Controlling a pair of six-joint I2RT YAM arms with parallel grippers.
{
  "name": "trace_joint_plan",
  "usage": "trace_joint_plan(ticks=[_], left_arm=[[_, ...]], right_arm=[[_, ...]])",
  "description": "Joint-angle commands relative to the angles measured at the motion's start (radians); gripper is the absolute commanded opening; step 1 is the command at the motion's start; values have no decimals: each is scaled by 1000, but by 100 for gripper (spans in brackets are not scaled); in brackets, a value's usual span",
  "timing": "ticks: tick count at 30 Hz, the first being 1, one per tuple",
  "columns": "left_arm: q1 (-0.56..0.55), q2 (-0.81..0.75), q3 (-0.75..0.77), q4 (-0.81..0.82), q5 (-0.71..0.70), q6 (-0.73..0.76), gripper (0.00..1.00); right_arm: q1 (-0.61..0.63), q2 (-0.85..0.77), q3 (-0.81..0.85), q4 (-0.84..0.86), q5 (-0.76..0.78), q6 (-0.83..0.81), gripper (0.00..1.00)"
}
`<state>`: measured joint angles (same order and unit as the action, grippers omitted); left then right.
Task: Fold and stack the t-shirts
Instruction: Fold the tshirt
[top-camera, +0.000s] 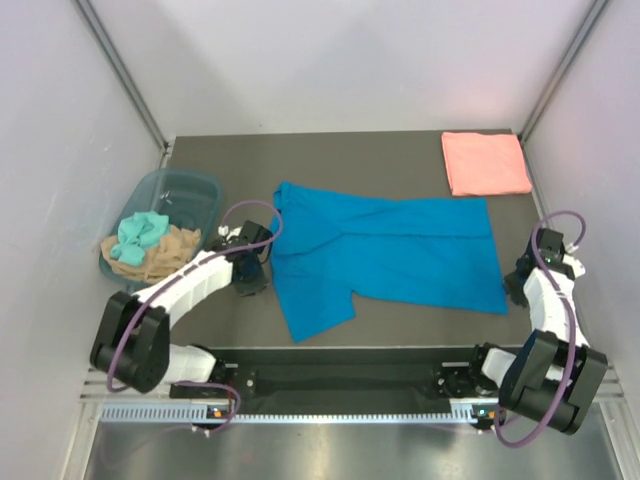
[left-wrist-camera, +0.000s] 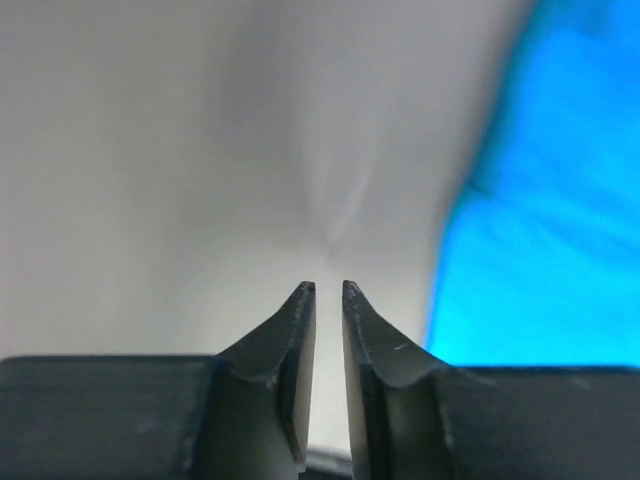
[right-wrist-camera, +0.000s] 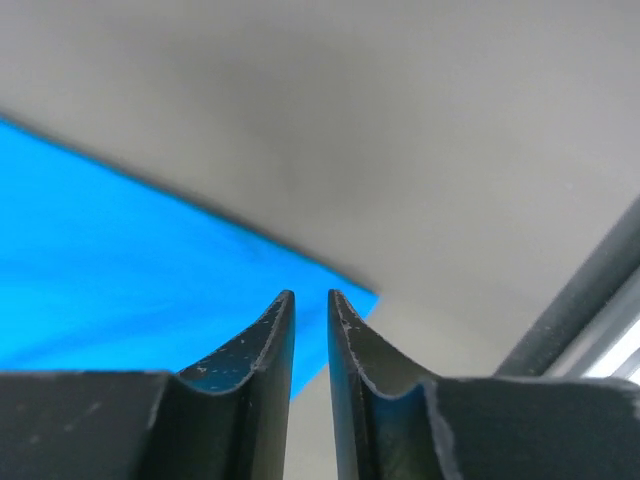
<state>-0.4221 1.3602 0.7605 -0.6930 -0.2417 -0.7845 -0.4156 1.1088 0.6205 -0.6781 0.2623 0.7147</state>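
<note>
From above, the blue t-shirt (top-camera: 390, 255) lies spread on the table (top-camera: 380, 160) between the arms, with the folded pink t-shirt (top-camera: 485, 163) at the far right corner. The left wrist view shows the left jaws nearly closed and empty, blue cloth beside them. In the right wrist view the right jaws look the same, so both should open, then pinch matching edges low.

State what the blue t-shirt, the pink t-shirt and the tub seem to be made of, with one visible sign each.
Blue t-shirt: soft matte cloth, likely knit cotton; it lies limp and creased.
Pink t-shirt: similar matte cloth; folded into a flat rectangle.
Tub: apparently translucent blue-grey plastic; the dark table shows through its smooth walls.
</note>
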Motion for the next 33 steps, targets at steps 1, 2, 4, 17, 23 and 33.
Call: trace_joint_plan(ticks=[1,2,4,17,23,33], left_arm=[[-17,-117,66,3,140,114,20],[-21,-146,85,22,166,132,16],[-27,-159,100,96,217,172,0],[-35,146,158,369,211,274,0],[-33,269,190,232,33,226,0],[-29,344,132,95,-82,113,0]], right_arm=[[-11,-63,96,-26,-55,-41,22],[-11,-75,105,-28,-67,-53,22],[-11,-87,127,-29,-110,-58,23],[-5,-177,213,54,-380,-195,27],[-3,-178,214,63,-407,-210,28],[-6,-130,286,-3,-339,-204,32]])
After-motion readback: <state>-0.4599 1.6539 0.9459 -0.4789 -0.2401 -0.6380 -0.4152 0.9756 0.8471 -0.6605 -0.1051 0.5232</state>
